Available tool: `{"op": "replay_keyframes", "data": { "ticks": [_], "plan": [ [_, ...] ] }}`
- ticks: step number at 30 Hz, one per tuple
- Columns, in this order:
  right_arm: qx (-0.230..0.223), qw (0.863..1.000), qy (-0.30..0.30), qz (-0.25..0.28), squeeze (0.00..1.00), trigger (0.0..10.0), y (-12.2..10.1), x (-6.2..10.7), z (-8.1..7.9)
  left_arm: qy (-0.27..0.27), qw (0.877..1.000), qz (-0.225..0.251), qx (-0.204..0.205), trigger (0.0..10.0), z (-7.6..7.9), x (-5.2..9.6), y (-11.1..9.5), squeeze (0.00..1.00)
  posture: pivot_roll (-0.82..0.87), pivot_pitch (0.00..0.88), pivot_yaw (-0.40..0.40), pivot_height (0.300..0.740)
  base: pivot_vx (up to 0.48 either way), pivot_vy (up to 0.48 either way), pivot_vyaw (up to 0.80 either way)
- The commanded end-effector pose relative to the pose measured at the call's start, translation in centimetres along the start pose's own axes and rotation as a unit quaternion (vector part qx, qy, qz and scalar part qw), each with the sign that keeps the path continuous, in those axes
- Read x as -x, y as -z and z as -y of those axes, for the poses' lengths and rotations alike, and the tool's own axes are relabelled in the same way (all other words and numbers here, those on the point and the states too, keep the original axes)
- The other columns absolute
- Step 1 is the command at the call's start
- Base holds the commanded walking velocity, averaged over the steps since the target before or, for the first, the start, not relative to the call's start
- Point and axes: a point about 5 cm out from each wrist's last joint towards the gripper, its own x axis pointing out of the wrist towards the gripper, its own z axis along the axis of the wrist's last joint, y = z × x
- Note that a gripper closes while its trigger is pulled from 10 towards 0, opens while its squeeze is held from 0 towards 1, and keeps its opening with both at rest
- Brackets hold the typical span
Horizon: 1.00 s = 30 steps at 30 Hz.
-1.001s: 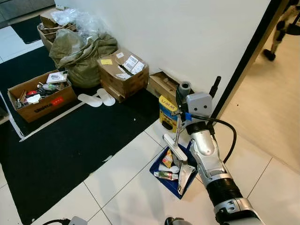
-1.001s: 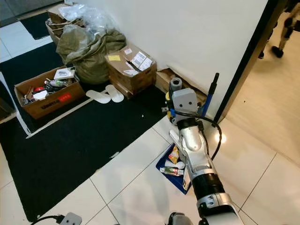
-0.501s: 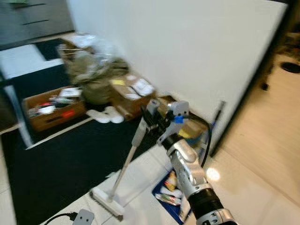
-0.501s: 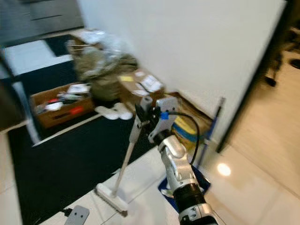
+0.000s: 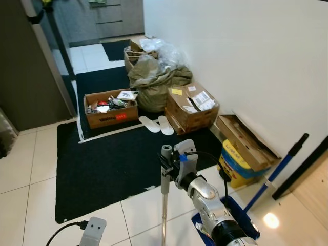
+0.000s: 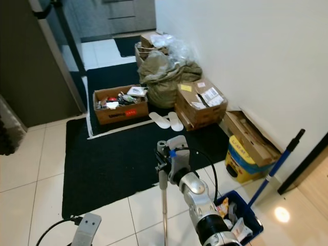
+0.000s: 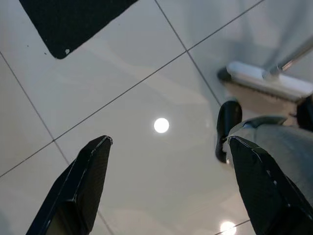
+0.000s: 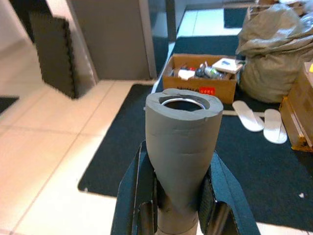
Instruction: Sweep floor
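My right gripper (image 8: 178, 166) is shut on the grey foam top of the broom handle (image 5: 165, 152). The metal pole stands nearly upright over the white tiles, just in front of the black mat (image 5: 107, 164). The white broom head (image 7: 268, 81) rests on the tile in the left wrist view. A blue dustpan (image 5: 242, 211) holding litter sits to the right by the wall, its blue pole (image 5: 279, 166) leaning up and away. My left gripper (image 7: 168, 144) hangs open above bare tile.
Along the wall stand an open cardboard box (image 5: 110, 107) of odds and ends, a stuffed sack (image 5: 156, 82), a taped carton (image 5: 190, 105), white slippers (image 5: 158, 124) and a yellow and blue tub (image 5: 237, 164). A dark cabinet (image 5: 31, 66) rises at the left. A grey-white part of my left gripper shows above the tiles.
The head camera has swung, so the whole scene shifted. The broom has come away from the dustpan, tilted with its head on the tile, and now stands nearly upright in my right gripper.
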Motion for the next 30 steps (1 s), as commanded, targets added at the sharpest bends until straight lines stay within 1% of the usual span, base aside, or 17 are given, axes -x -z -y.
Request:
{"op": "replay_keyframes", "data": {
  "ticks": [1,2,4,5,9,14,16,18,22,27,30],
  "plan": [
    [-0.007,1.0,0.001,-0.002,0.0,10.0,0.1,0.1,0.0,-0.001,1.0,-0.006,-0.004,10.0,-0.1,0.1,0.3,0.0,-0.02,0.0,-0.029,0.74,0.0,0.0,0.77],
    [-0.007,1.0,0.001,-0.002,0.0,10.0,0.1,0.1,0.0,-0.001,1.0,-0.006,-0.004,10.0,-0.1,0.1,0.3,0.0,-0.02,0.0,-0.029,0.74,0.0,0.0,0.77],
    [-0.01,1.0,0.021,-0.016,0.0,10.0,0.9,0.6,0.6,0.001,1.0,-0.008,-0.011,10.0,-0.2,0.1,0.5,0.0,-0.02,0.0,-0.03,0.74,0.133,0.0,0.76],
    [-0.017,0.999,0.034,-0.02,0.0,10.0,1.2,0.8,0.9,0.001,1.0,-0.01,-0.014,10.0,-0.3,0.1,0.6,0.0,-0.02,0.0,-0.029,0.74,0.315,0.0,0.0],
    [-0.021,0.998,0.05,-0.029,0.0,10.0,1.7,1.0,1.4,0.001,1.0,-0.013,-0.018,10.0,-0.5,0.2,0.9,0.0,-0.02,0.0,-0.028,0.74,0.338,0.0,0.0],
    [-0.019,0.998,0.052,-0.011,0.0,10.0,1.4,1.1,1.9,0.003,0.999,-0.017,-0.026,10.0,-0.6,0.3,1.1,0.0,-0.03,0.0,-0.02,0.74,0.391,0.0,0.0],
    [-0.019,0.999,0.043,-0.001,0.0,10.0,1.1,1.1,1.9,0.004,0.999,-0.017,-0.029,10.0,-0.6,0.3,1.1,0.0,-0.03,0.0,-0.02,0.74,0.424,0.0,0.0],
    [-0.006,1.0,0.029,0.007,0.0,10.0,0.8,1.0,1.9,0.005,0.999,-0.016,-0.031,10.0,-0.6,0.2,1.0,0.0,-0.03,0.0,-0.02,0.74,0.435,0.0,0.77],
    [-0.007,1.0,0.025,0.012,0.0,10.0,0.6,1.0,1.8,0.007,0.999,-0.014,-0.032,10.0,-0.6,0.2,0.8,0.0,-0.03,0.0,-0.02,0.74,0.442,0.0,0.76],
    [-0.023,0.999,0.028,0.021,0.0,10.0,0.4,0.8,1.8,0.01,0.999,-0.011,-0.033,10.0,-0.4,0.2,0.6,0.0,-0.02,0.0,-0.021,0.74,0.454,0.0,0.76],
    [-0.025,0.999,0.029,0.023,0.0,10.0,0.3,0.8,1.9,0.011,0.999,-0.011,-0.033,10.0,-0.3,0.2,0.7,0.0,-0.02,0.0,-0.021,0.74,0.458,0.0,0.76]
  ]
}}
